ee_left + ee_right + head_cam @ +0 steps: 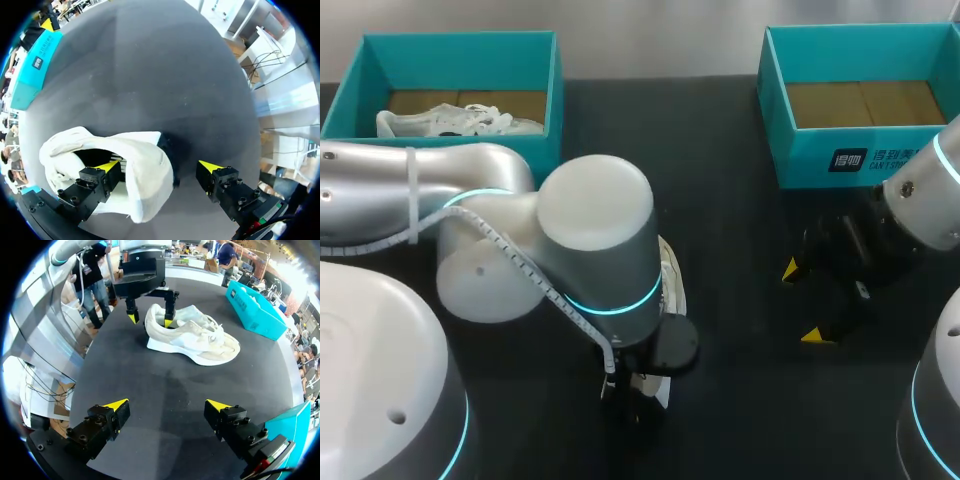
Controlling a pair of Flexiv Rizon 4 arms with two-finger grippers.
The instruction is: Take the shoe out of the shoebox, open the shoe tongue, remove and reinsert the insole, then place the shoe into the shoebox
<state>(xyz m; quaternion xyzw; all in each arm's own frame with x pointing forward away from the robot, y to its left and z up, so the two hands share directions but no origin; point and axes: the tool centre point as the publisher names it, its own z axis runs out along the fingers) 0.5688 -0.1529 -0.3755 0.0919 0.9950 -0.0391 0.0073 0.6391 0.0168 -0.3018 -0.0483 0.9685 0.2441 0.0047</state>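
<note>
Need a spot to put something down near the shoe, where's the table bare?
Bare table between the shoe and the right gripper, and the strip between the left shoebox and right shoebox; the right shoebox is empty. Crowded at the shoe's heel, which the left gripper straddles; the left shoebox holds a second shoe.

Bright, even overhead light leaves soft shadows under the shoe (192, 337) on the table (165, 395).

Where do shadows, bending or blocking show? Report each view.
Head view: the left arm hides most of the shoe. Left wrist view: the table bulges like a dome. Right wrist view: a soft shadow edges the shoe's sole.
</note>
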